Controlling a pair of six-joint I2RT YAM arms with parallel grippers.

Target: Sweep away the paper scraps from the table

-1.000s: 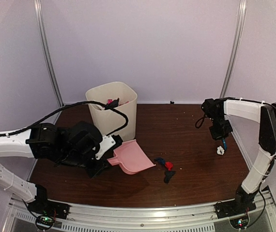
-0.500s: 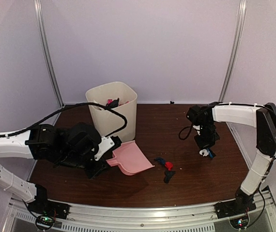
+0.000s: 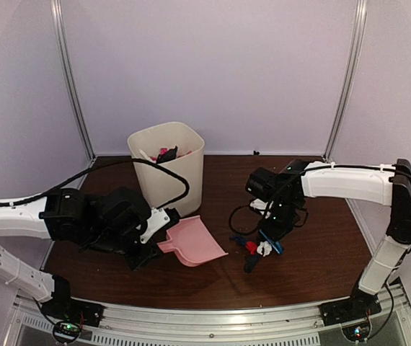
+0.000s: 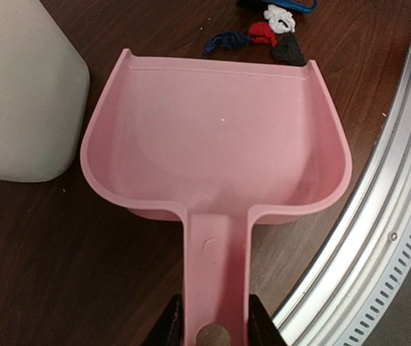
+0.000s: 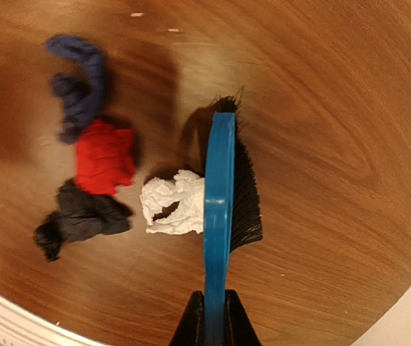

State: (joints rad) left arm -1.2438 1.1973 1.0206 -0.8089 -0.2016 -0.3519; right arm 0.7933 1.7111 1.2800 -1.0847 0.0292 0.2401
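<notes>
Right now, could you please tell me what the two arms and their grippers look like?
The left arm and right arm both have smooth white tube-like shells joined by bulky black joints. A loose black cable trails along each one. The left gripper and right gripper each end in two slim black fingers.

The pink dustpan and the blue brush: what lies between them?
Four paper scraps: blue, red, black, and white against the brush, shown in the top view.
</notes>
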